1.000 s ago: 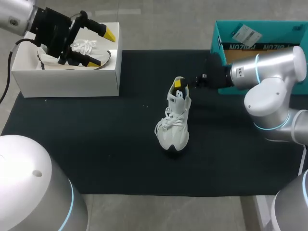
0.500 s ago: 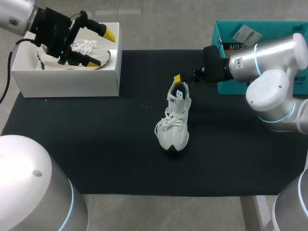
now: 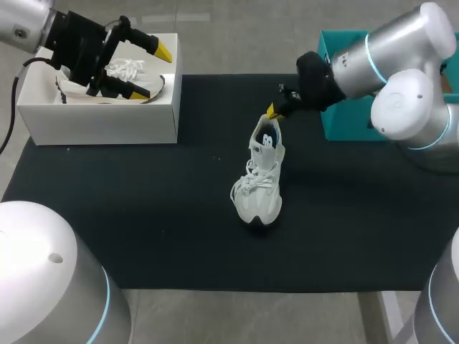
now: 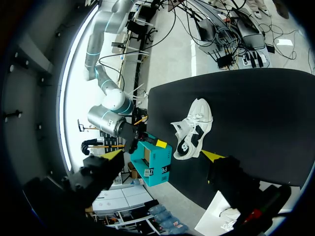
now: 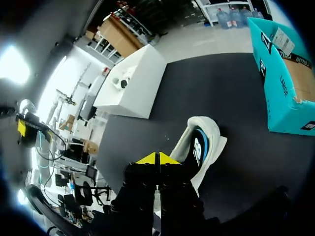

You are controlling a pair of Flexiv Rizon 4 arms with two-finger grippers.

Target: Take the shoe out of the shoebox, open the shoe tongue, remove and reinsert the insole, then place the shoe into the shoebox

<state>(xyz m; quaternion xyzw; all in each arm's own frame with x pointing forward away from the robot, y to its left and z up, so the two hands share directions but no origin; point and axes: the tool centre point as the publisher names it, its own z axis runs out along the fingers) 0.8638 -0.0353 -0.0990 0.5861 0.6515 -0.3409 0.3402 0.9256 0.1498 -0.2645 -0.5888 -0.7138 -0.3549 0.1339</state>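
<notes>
A white shoe (image 3: 259,183) stands on the black mat (image 3: 143,215) in the middle, heel toward the back, with a blue insole (image 5: 199,149) showing inside. My right gripper (image 3: 272,111) hangs just above and behind the heel, shut with nothing between its yellow tips (image 5: 157,158). At the back left, a white shoebox (image 3: 100,115) holds a second white shoe (image 3: 122,74). My left gripper (image 3: 159,72) hovers open over that box. In the left wrist view its gripper (image 4: 165,155) stands wide apart and empty, with the mat's shoe (image 4: 194,128) far ahead of it.
A teal cardboard box (image 3: 343,115) stands at the back right edge of the mat, partly behind my right arm (image 3: 387,64). Bare mat lies in front of and to both sides of the middle shoe.
My right gripper has shut and drawn up and back from the shoe's heel opening, its arm swinging higher. The shoe and the left arm have not moved.
</notes>
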